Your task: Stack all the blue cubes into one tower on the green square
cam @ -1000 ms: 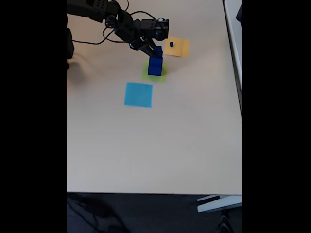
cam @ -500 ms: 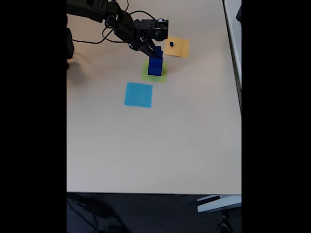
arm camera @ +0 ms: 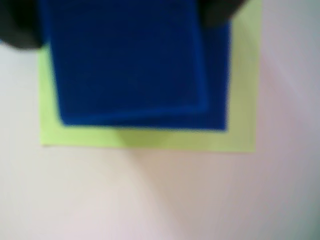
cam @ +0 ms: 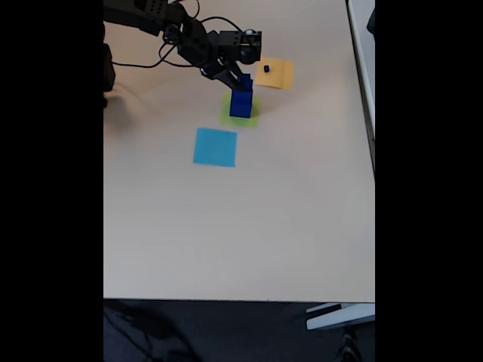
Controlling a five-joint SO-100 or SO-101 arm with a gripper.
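Currently two blue cubes [cam: 241, 102] stand stacked on the green square [cam: 251, 117] — smaller one on top. Fingers [cam: 243, 78] sit at the upper cube [arm camera: 125, 55]; grip state cannot be told. Tiny cube [cam: 266, 69] rests on the orange square [cam: 281, 75], worktop [cam: 241, 219] beneath.

Close wrist view; high fixed view.
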